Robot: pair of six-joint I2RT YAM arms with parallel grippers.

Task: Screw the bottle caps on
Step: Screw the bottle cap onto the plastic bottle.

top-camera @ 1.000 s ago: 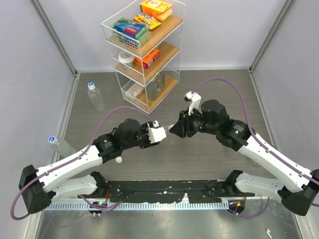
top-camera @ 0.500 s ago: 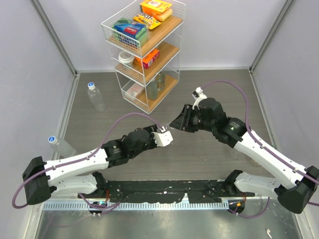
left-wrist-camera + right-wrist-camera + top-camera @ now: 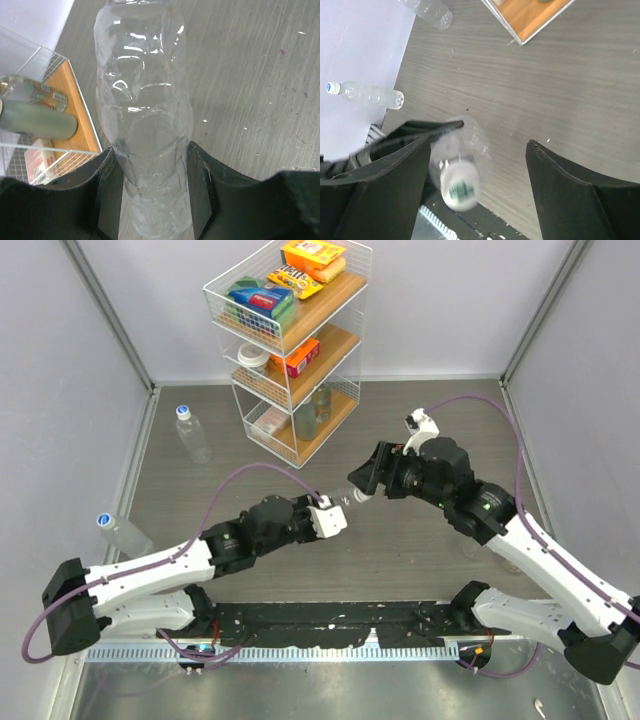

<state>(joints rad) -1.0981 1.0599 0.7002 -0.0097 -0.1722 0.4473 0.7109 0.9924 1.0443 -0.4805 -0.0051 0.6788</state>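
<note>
My left gripper [image 3: 338, 512] is shut on the lower body of a clear ribbed bottle [image 3: 142, 100], which points away from it toward the right arm. In the right wrist view a white cap [image 3: 460, 187] with a green mark sits on that bottle's neck. My right gripper [image 3: 479, 145] stands open around it, and the cap lies close to the left finger without being pinched. Two more bottles stand at the left: one with a blue cap [image 3: 192, 435] near the rack, and one with a blue-rimmed cap [image 3: 120, 532] by the left wall.
A white wire rack [image 3: 290, 340] with wooden shelves, holding boxes and cans, stands at the back centre, and its lower corner [image 3: 55, 130] shows beside the held bottle. Grey walls close the sides. A black rail [image 3: 330, 620] runs along the near edge between the arm bases.
The right gripper has opened wide and still stands around the cap. The left arm has carried the bottle a little to the right.
</note>
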